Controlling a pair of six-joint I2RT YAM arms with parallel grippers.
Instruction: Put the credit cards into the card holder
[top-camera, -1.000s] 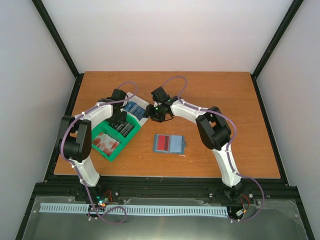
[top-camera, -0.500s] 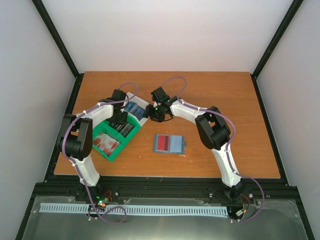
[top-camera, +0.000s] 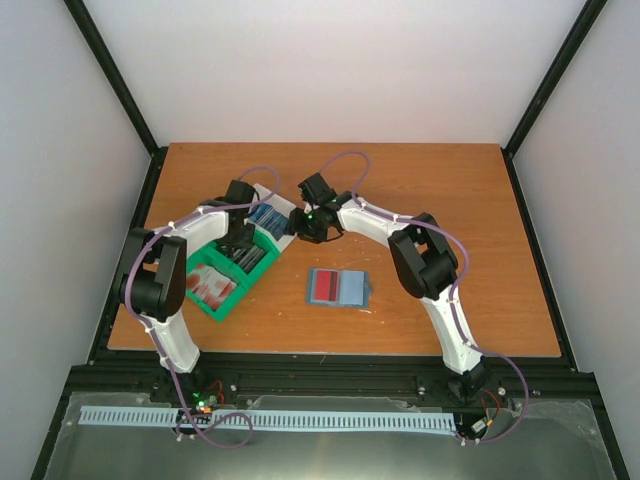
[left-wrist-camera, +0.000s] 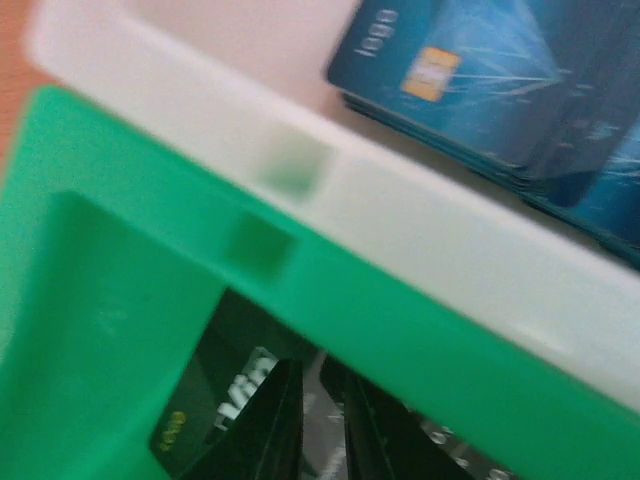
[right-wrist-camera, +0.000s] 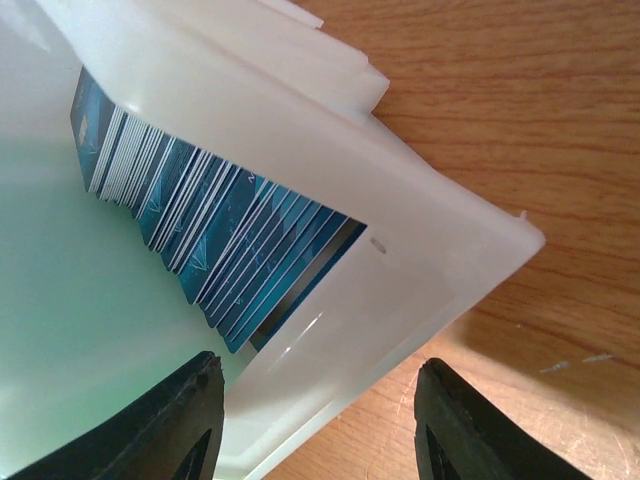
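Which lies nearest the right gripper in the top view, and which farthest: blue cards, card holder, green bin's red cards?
1. Blue cards, in the white bin beside the right gripper.
2. Card holder, open on the table, lower right.
3. Red cards, in the green bin, far left.

Lab: black-framed enclosure (top-camera: 112, 75), white walls (top-camera: 340, 70).
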